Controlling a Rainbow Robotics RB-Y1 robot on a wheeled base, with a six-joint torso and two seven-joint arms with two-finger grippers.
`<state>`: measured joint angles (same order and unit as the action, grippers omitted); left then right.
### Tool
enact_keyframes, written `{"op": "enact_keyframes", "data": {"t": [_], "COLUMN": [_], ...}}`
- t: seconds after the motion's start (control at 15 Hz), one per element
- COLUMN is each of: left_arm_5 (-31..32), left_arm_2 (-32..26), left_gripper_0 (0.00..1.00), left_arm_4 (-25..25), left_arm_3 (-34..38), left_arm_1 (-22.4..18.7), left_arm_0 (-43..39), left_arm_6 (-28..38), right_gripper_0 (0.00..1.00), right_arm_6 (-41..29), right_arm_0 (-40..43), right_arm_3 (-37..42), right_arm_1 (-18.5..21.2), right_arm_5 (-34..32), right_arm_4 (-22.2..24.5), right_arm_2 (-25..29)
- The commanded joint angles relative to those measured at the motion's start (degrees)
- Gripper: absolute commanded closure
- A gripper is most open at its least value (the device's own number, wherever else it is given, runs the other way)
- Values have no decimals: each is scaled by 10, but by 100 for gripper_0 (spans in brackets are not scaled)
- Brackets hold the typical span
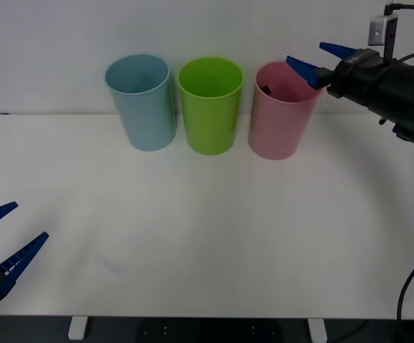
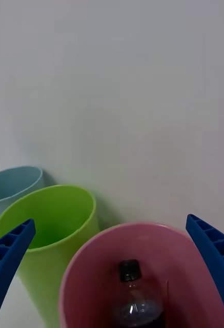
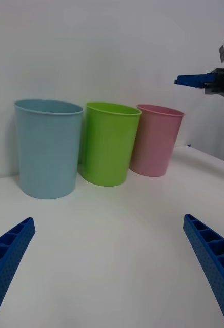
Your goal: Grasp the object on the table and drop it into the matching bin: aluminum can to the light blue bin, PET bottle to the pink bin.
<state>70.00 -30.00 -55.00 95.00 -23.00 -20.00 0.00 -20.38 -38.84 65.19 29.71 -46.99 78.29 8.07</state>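
The PET bottle [image 2: 136,300] stands inside the pink bin [image 2: 86,277], black cap up; a dark bit of it [image 1: 268,90] shows past the rim in the front view. My right gripper [image 1: 321,61] hovers open just above the pink bin's [image 1: 278,128] right rim, holding nothing. Its blue fingers [image 2: 214,261] sit either side of the bin's mouth in the right wrist view. The light blue bin [image 1: 143,103] stands at the row's left end. My left gripper [image 1: 3,239] rests open at the table's [image 1: 207,236] front left edge.
A lime green bin [image 1: 210,106] stands between the light blue and pink bins, all three close together at the table's back. A plain white wall rises right behind them. The right arm's black body [image 1: 392,89] reaches in from the right.
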Motion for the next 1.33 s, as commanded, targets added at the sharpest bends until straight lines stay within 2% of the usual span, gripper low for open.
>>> {"op": "enact_keyframes", "data": {"t": [0.07,0.53,0.87,1.33], "left_arm_5": [0,0,0,0], "left_arm_2": [0,0,0,0], "left_gripper_0": [0,0,0,0], "left_arm_4": [0,0,0,0], "left_arm_3": [0,0,0,0], "left_arm_1": [0,0,0,0], "left_arm_0": [0,0,0,0], "left_arm_6": [0,0,0,0], "right_gripper_0": [0,0,0,0], "right_arm_6": [2,27,100,141], "right_arm_0": [60,170,289,424], "right_arm_3": [64,136,218,305], "right_arm_1": [5,8,11,11], "right_arm_5": [-14,-155,-162,-136], "right_arm_4": [-21,-66,-112,-130], "right_arm_2": [7,57,69,67]}}
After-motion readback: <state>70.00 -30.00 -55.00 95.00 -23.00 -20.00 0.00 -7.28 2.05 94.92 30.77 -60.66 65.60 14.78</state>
